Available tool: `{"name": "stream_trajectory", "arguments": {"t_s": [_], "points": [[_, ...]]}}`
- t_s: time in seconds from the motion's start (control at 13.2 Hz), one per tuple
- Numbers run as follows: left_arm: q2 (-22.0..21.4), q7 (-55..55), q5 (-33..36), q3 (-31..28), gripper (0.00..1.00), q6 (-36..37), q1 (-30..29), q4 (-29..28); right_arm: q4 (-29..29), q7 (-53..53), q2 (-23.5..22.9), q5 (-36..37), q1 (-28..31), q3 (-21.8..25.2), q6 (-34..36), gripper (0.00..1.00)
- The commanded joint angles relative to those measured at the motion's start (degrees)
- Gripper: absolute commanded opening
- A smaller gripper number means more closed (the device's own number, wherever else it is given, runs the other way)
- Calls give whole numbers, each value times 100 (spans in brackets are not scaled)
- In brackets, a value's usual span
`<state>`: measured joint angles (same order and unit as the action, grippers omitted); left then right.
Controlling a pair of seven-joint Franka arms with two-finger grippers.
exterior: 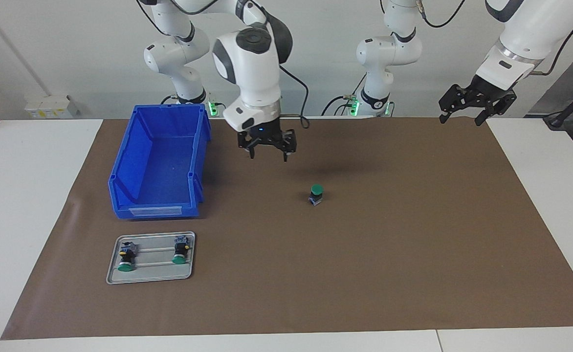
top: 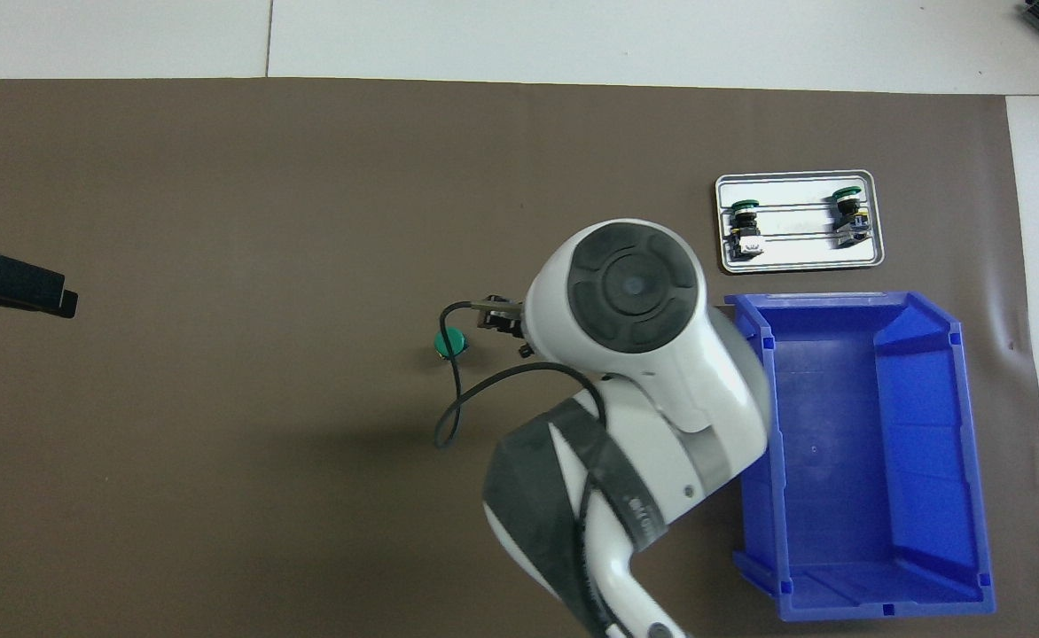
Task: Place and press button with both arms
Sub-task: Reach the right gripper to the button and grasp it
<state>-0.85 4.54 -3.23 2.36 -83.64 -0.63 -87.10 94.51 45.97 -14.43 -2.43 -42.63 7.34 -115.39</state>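
Brown matting is covering the middle of the white table, and I am working over it with two arms. My right gripper is hanging in the air over the bare mat, between the blue bin and the button, with its fingers spread apart and nothing between them. That button is standing upright on the mat near the middle, green cap on top, clear of my fingers and touching nothing else; from overhead it is showing as a green disc just beside my right wrist, with the black cable looping past it. My left gripper is waiting up in the air over the mat's edge at the left arm's end, fingers apart and holding nothing. Toward the right arm's end, the blue bin is sitting open on the mat, and the flat grey tray is lying farther from me than the bin, just beside it. Two more buttons are lying on their sides in that tray, well apart from each other.
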Motion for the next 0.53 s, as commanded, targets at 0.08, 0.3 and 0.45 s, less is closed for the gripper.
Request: {"name": "stream_trajectory", "arguments": {"t_s": [0.08, 0.3, 0.45], "points": [[-108, 12, 130, 1, 100, -48, -16, -123, -266, 430, -805, 260, -456, 48, -887, 100], [-82, 12, 236, 1, 100, -47, -7, -61, -599, 650, -1587, 506, -703, 57, -1186, 100], [-65, 12, 244, 1, 100, -48, -16, 0, -557, 624, -1703, 542, -615, 48, -1495, 100]]}}
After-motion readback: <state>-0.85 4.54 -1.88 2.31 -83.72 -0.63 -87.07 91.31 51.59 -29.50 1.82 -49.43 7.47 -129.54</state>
